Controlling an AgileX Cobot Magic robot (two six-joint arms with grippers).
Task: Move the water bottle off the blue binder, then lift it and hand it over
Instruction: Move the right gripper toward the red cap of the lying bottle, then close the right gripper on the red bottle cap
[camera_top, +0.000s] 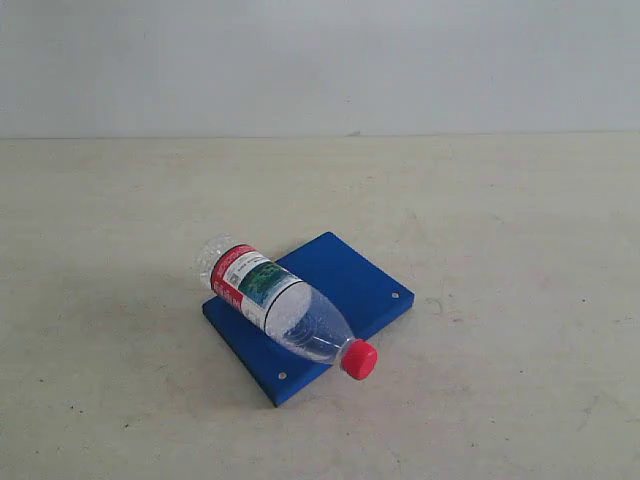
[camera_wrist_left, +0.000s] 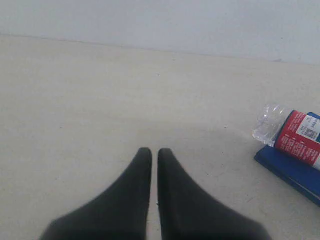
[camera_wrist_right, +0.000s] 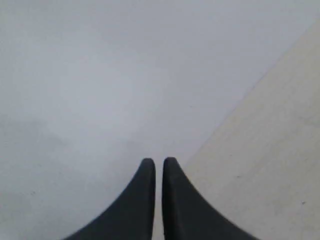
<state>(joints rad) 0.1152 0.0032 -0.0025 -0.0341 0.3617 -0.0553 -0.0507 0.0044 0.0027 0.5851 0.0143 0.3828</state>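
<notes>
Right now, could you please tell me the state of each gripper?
Left gripper: closed, holding nothing.
Right gripper: closed, holding nothing.

Clear glossy plastic water bottle (camera_top: 283, 303) — smooth blue binder (camera_top: 345, 272)

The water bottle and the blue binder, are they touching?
Touching: the exterior view shows the water bottle lying on its side across the blue binder.
</notes>
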